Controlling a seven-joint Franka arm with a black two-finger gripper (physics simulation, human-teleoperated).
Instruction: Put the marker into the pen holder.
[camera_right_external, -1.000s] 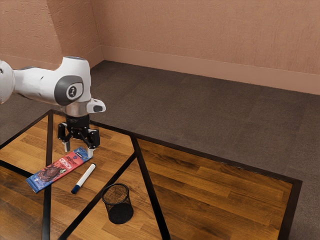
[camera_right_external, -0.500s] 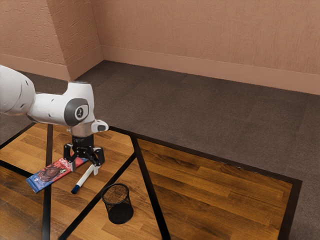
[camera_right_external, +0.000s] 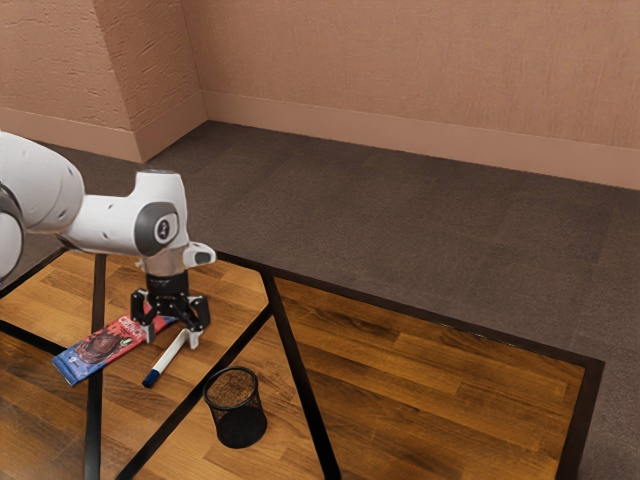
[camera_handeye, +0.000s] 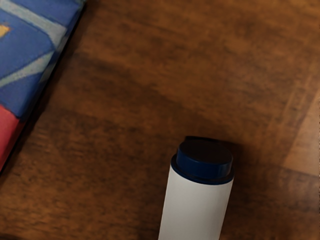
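Brought the open hand (camera_right_external: 172, 342) down over one end of the marker (camera_right_external: 164, 363); now probably nearly low enough to grip it.

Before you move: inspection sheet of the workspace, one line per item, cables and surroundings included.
Surface: wooden tabletop, dark strips across it
Marker: lying on the tabletop, white body, blue at both ends
Pen holder: black mesh, upright, marker outside it
Clutter: wrapped chocolate bar, flat beside the marker, gap between them
Gripper: open, fingers apart, over the marker's end away from the pen holder's side
Cables: nothing seen
Surroundings: dark floor, pinkish-brown walls
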